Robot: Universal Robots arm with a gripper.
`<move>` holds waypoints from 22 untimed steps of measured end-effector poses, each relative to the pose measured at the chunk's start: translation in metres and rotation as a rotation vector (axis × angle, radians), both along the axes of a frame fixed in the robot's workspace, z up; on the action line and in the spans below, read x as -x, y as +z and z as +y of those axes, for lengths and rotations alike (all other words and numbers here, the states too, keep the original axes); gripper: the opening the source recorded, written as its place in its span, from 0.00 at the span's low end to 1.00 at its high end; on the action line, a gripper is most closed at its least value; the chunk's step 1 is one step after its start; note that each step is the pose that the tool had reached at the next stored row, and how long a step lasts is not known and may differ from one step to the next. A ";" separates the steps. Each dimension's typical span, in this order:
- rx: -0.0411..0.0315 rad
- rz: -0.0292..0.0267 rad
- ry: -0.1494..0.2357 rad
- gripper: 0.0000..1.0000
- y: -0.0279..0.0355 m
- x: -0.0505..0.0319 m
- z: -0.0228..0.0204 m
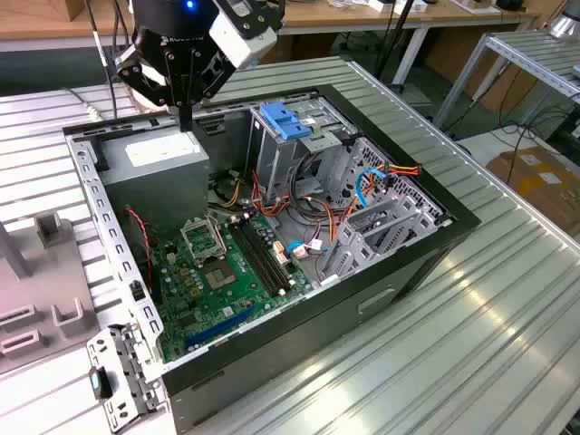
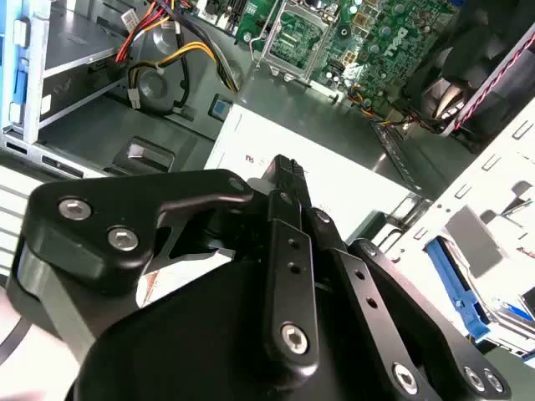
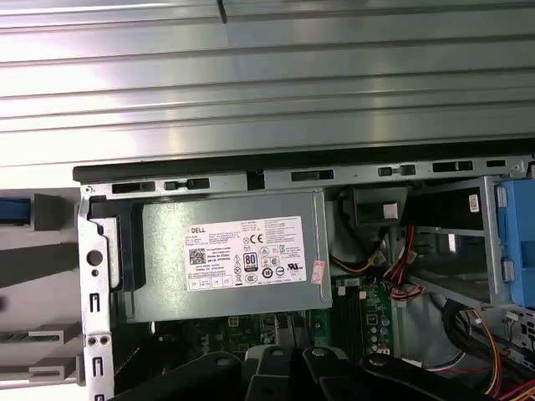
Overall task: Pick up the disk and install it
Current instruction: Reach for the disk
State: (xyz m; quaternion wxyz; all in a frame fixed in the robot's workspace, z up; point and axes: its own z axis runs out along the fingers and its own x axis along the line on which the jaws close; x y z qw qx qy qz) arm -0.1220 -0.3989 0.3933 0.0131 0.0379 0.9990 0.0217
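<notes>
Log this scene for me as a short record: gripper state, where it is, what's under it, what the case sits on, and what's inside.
gripper: gripper shut, holding nothing
position: above the grey power supply, toward the exterior view's left; cannot tell whether they touch
case: open computer case, lying on its side
support: ribbed metal table
inside: green motherboard, light-blue latch bracket, loose cables

You see an open computer case [image 1: 362, 304] on the ribbed metal worktop [image 1: 507, 344]. Its grey power-supply box [image 1: 163, 159] lies directly below the gripper [image 1: 186, 122], with the green motherboard [image 1: 213, 281] just past that box. The light-blue latch bracket [image 1: 285, 120] is near the gripper, toward the exterior view's right, and the cables [image 1: 399, 170] are farther off.
</notes>
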 end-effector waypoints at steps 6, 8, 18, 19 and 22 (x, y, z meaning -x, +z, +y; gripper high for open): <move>0.0000 -0.0001 0.000 0.11 0.0000 0.0041 0.0000; 0.0001 0.0000 0.000 0.11 0.0000 0.0070 0.0000; 0.0001 0.0000 0.000 0.11 0.0000 0.0091 0.0000; 0.0000 0.0000 0.000 0.11 0.0000 0.0095 0.0000; 0.0000 0.0000 0.000 0.11 0.0000 0.0101 0.0000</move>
